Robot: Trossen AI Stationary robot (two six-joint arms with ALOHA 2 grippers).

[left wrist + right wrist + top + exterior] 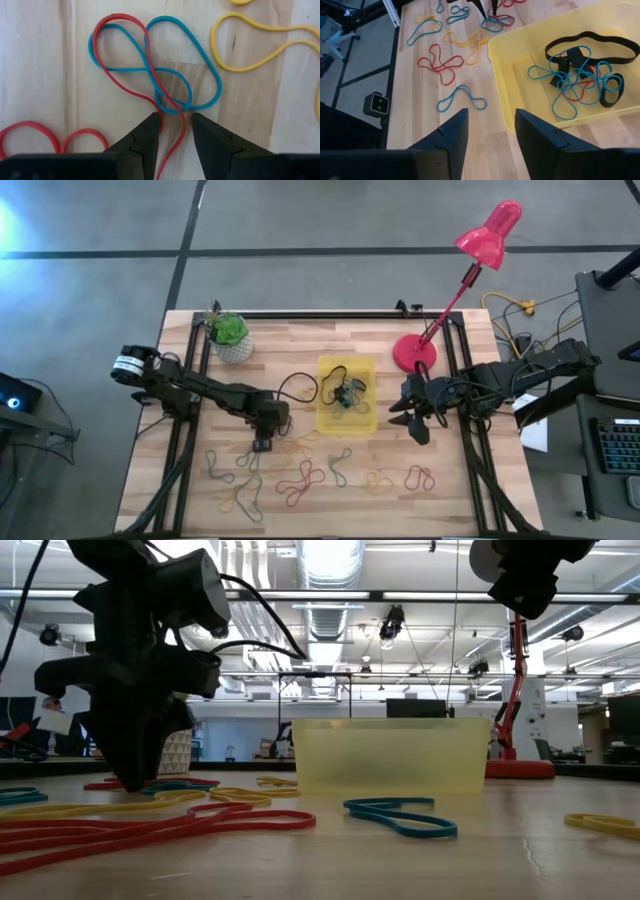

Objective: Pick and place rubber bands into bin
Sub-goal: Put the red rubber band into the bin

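Observation:
Many loose rubber bands (300, 478) lie on the wooden table on the near side of the yellow bin (324, 418). Several more bands (575, 75), blue, black and red, lie inside the bin (501, 55). My left gripper (175, 120) points down at the table just left of the bin's near corner (262, 444). It is open, with one finger on each side of a red band's strand (176, 142). That red band is tangled with a blue band (200, 60). My right gripper (491, 117) is open and hangs above the table right of the bin (412, 420).
A white pot with a green plant (230, 338) stands at the far left of the table. A red desk lamp's base (413, 352) stands at the far right. Yellow bands (250, 45) lie close to the left gripper. Black frame rails run along the table's left and right sides.

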